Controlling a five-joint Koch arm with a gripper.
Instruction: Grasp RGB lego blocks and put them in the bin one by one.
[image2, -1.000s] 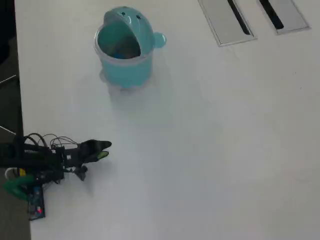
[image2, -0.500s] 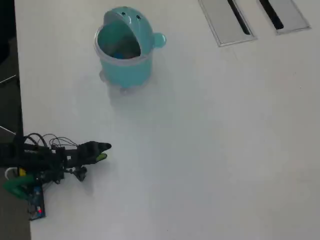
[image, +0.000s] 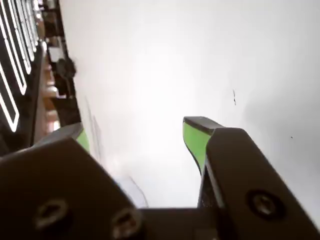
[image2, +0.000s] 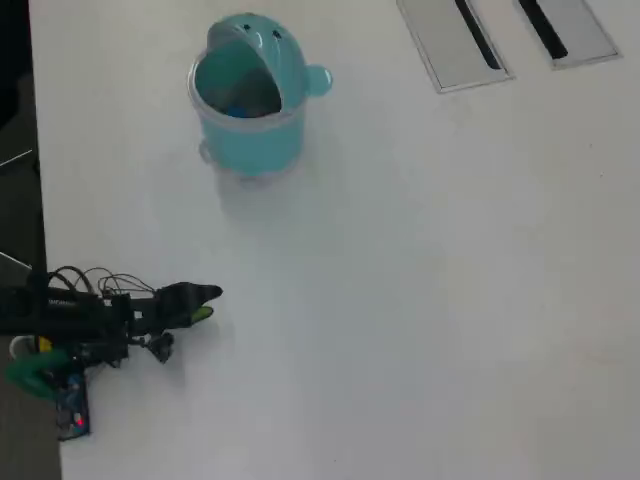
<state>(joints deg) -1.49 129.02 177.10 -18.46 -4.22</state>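
White table (image2: 420, 300) bears teal whale-shaped bin (image2: 250, 130), hood domed.

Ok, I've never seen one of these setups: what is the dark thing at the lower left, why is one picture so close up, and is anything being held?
The dark thing is a small hobby robot arm lying low at the left edge of a white table, seen from a camera overhead. The close-up comes from a camera riding on its wrist: the black parts with green pads are its hand, jaws apart with only bare table between them, so nothing is held. Farther up the table stands a teal whale-shaped bin; something bluish shows inside, too blurred to name. No loose blocks are visible on the table. Two grey panels sit at the top right.
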